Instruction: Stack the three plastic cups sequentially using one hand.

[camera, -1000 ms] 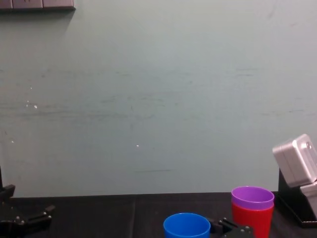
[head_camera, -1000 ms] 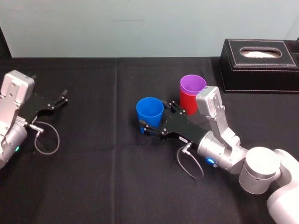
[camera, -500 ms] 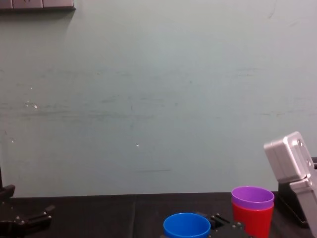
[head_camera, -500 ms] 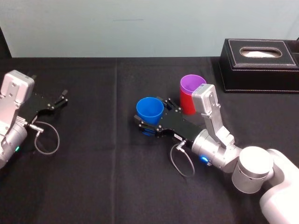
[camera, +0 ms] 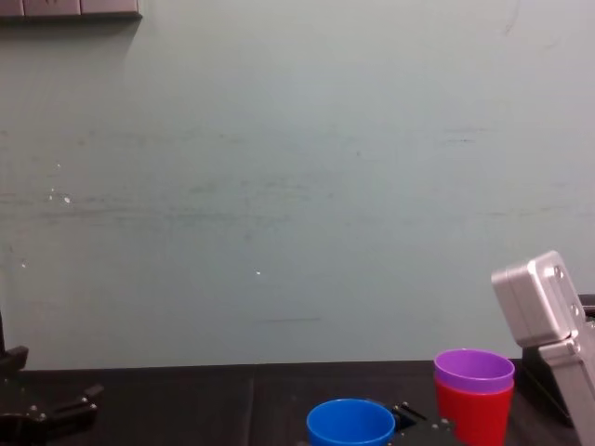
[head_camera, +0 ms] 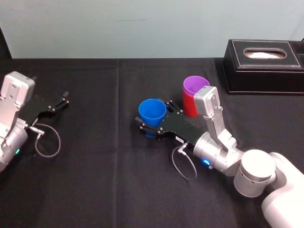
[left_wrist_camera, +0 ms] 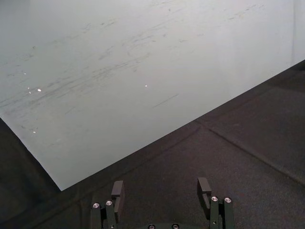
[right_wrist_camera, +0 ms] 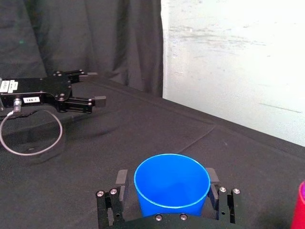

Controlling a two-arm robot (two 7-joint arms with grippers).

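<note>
the right gripper (right_wrist_camera: 167,177) is straddling the blue cup (head_camera: 152,111) near the middle of the table (head_camera: 95,180), fingers spread, not pinching yet. it should be closing gently under the rim and lifting straight before heading for the purple cup (head_camera: 195,85). the left gripper (head_camera: 64,98) is idling, spread, at the left edge.

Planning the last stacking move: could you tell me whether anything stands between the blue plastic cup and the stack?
Nothing visible but the right gripper's own finger; it straddles the blue plastic cup beside the purple plastic cup nested in the red plastic cup. Left gripper idles far left.
</note>
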